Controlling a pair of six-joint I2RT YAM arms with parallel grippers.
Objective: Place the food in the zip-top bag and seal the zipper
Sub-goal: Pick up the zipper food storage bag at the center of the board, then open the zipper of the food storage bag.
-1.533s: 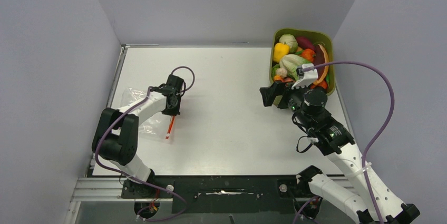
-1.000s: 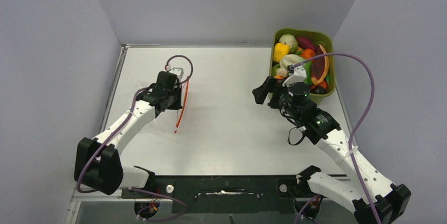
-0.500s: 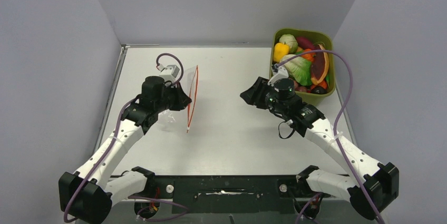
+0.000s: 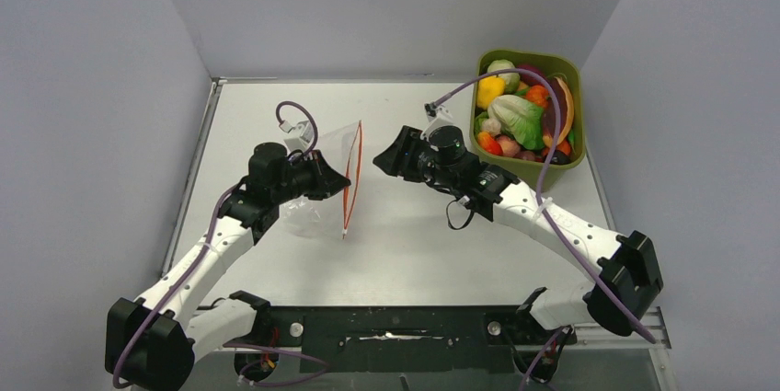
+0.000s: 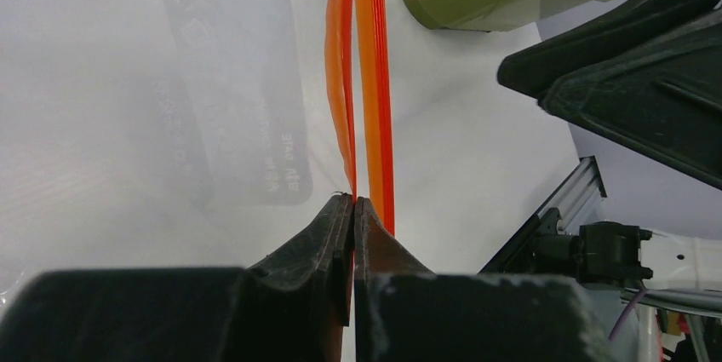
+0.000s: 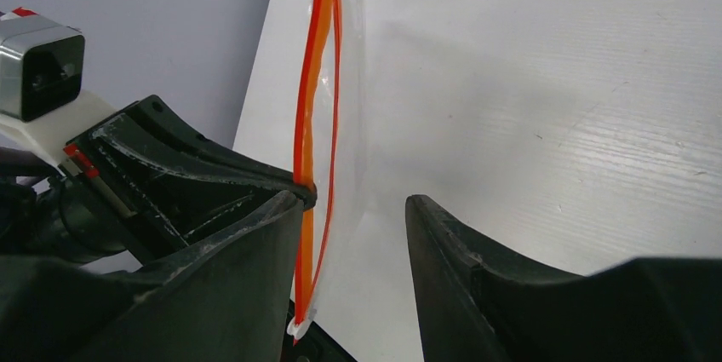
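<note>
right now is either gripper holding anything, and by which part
The left gripper pinches the bag by its orange zipper strip at the mouth. The right gripper is open and holds nothing.

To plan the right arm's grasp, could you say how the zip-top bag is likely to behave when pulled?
Probably floppy: the zip-top bag sags from the left gripper, pinched at one lip. The zipper looks stiffer, holding a smooth bow. Thin clear film: likely light and slippery.

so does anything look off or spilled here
Nothing stands out. The left gripper pinches the zipper, holding the zip-top bag up; the food all sits in the green tub, none spilled; the right gripper is open and empty beside the bag's mouth.
</note>
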